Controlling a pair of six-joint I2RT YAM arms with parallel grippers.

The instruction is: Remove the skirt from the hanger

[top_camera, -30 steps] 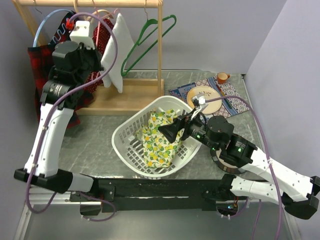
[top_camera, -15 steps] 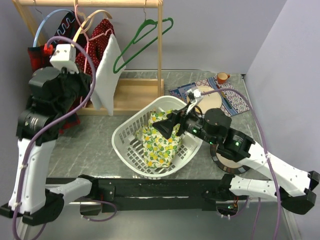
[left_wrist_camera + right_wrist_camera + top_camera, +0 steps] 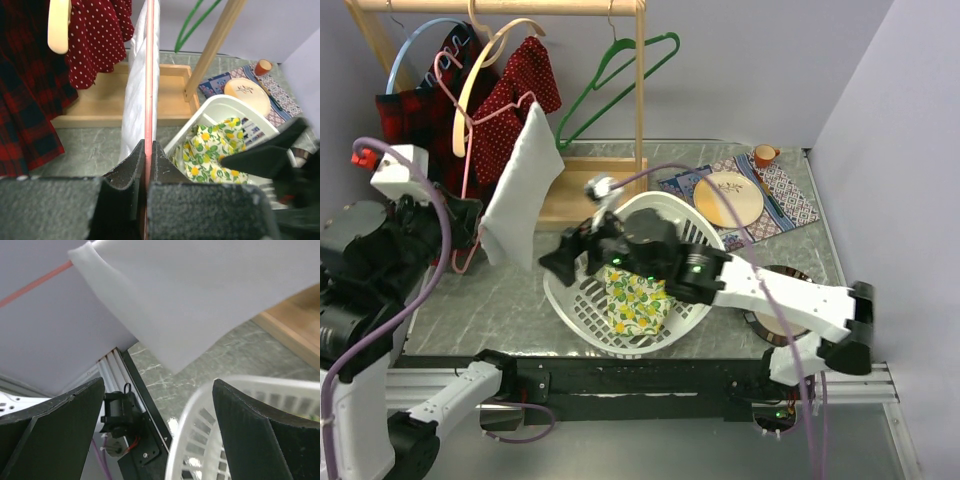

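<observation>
Left gripper [image 3: 148, 146]: we see its two black, rough-grained fingers pinched tight on the pink wire hanger [image 3: 149, 75], with the thin wire running straight up from between them.
Right gripper [image 3: 159, 385]: we find its dark, wedge-shaped jaws spread wide and holding nothing. It sits just below the skirt's lower corner and above the basket's rim.
Skirt: the white skirt of soft, matte, felt-like cloth [image 3: 520, 185] is draped over the pink wire hanger as a flat, tapering panel. It tilts in front of the rack's left half, between the two arms.
Basket: a round white plastic laundry basket with slotted walls [image 3: 578, 310] stands just right of the skirt. A crumpled cloth printed with yellow lemons and green leaves [image 3: 635, 300] lies inside it.
Rack: a pale wooden garment rack [image 3: 640, 100] with a flat base board carries a red white-dotted garment [image 3: 535, 80], a dark red plaid garment [image 3: 405, 115], a bare tan wooden hanger [image 3: 485, 70] and a bare green hanger [image 3: 620, 80].
Far right corner: a round cream plate [image 3: 728, 198] lies on a patterned mat [image 3: 790, 190], and a small orange cup [image 3: 764, 154] stands behind it.
Surface: we see a grey marbled tabletop with pale veins [image 3: 500, 300].
Room: the walls are plain pale lilac [image 3: 770, 70].
</observation>
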